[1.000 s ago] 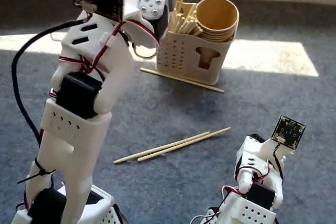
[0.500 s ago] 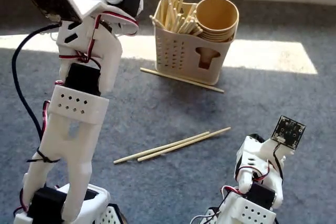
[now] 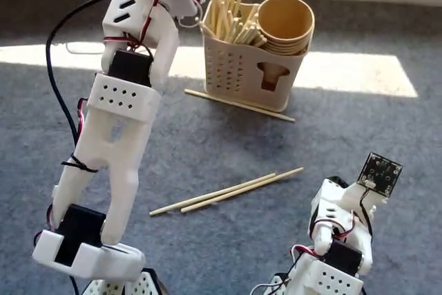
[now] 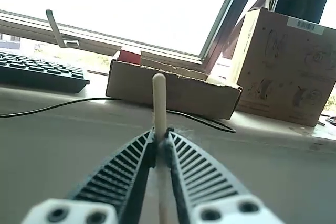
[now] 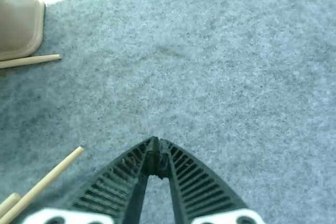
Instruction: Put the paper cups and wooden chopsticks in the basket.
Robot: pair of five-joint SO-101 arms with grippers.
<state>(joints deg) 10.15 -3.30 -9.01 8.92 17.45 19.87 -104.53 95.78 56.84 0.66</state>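
L gripper (image 4: 160,136): jaws clamped on one wooden chopstick (image 4: 159,95); its arm is up near the basket (image 3: 235,74). R gripper (image 5: 153,156): jaws together, nothing held, low over carpet (image 5: 236,51). You see paper cups (image 3: 284,22) stacked in basket w/ a chopstick bundle (image 3: 226,12). Chopstick pair (image 3: 228,191) lies on carpet, mid-floor; single chopstick (image 3: 238,105) lies just beside basket base.

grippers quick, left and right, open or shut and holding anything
Left gripper: shut on a wooden chopstick.
Right gripper: shut, holding nothing.
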